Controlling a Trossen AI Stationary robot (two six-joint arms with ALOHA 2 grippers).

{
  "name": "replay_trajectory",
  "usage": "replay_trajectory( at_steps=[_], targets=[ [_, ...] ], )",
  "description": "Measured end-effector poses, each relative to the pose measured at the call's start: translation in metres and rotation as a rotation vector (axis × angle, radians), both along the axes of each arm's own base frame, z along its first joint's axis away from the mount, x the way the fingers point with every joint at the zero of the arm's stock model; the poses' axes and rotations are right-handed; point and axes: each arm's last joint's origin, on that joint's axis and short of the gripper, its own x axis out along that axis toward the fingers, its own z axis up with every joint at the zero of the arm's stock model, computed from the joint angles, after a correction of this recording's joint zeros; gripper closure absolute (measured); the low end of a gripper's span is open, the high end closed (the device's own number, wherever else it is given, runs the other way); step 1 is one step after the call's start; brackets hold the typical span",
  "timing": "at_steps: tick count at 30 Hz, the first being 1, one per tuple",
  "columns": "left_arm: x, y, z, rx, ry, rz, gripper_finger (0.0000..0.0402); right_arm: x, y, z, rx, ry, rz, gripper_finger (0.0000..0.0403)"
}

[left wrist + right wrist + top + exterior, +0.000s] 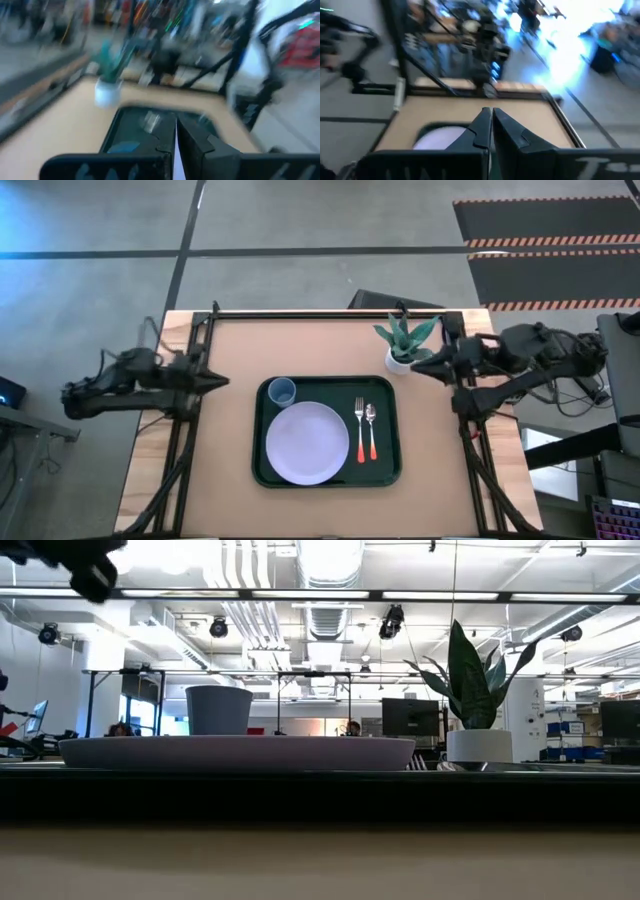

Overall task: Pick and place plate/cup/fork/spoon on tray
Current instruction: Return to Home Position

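A: Tray [388,465] was logged mid-table; plate [307,442], cup [282,391], fork [360,430] and spoon [372,430] were recorded inside it.
B: Left gripper [224,383] and right gripper [414,367] were found pinched together, empty. Plant [403,338], just beside the right, could be knocked if swung wide.

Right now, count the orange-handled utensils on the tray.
2. The fork lies on the tray just right of the plate; the spoon lies beside it, nearer the tray's right rim. None appears hidden.

Two matte-black jointed arms [120,385] — looping cables [585,395], tapered fingers [477,132]
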Motion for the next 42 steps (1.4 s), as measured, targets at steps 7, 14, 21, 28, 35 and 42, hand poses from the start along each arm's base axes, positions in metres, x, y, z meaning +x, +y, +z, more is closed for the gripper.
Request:
replay_trajectory(
  at_steps=[7, 14, 21, 28, 35, 42],
  targets=[
    [-0.015, -0.006, -0.016, 0.068, -0.199, -0.166, 0.0402, -0.058, -0.008, -0.041, 0.024, -0.313, 0.253, 0.0394],
    [0.000, -0.008, -0.040, 0.043, -0.205, -0.282, 0.0402, -0.065, -0.007, -0.111, 0.086, -0.353, 0.329, 0.0394],
    [0.002, -0.008, -0.047, 0.057, -0.214, -0.281, 0.0402, -0.081, -0.013, -0.172, 0.122, -0.406, 0.290, 0.0394],
    [0.003, -0.008, -0.047, 0.096, -0.225, -0.285, 0.0402, -0.073, -0.011, -0.206, 0.125, -0.467, 0.272, 0.0394],
    [0.006, -0.008, -0.054, 0.115, -0.224, -0.289, 0.0402, -0.059, -0.008, -0.242, 0.116, -0.541, 0.252, 0.0394],
    [0.024, -0.005, -0.089, 0.069, -0.330, -0.256, 0.0402, -0.059, -0.009, -0.239, 0.110, -0.536, 0.211, 0.0394]
  ],
)
